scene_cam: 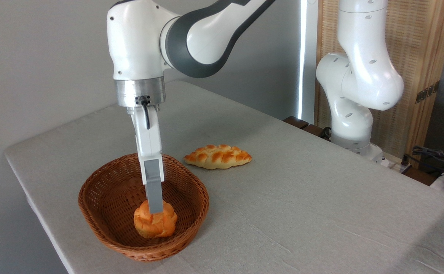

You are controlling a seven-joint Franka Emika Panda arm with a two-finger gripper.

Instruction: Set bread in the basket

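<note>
Bread (pixel 155 224) inside basket (pixel 104 224), jaws' grip unclear (one finger (pixel 154 198) visible) — braided loaf (pixel 218 156) behind

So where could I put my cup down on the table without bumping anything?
The wide bare stretch of table right of the basket and in front of the braided loaf is free. The basket is mostly empty: the gripper and bun fill only a small part of it.

braided loaf (pixel 218 156) behind basket (pixel 104 194), table (pixel 321 213) open rightward
</note>
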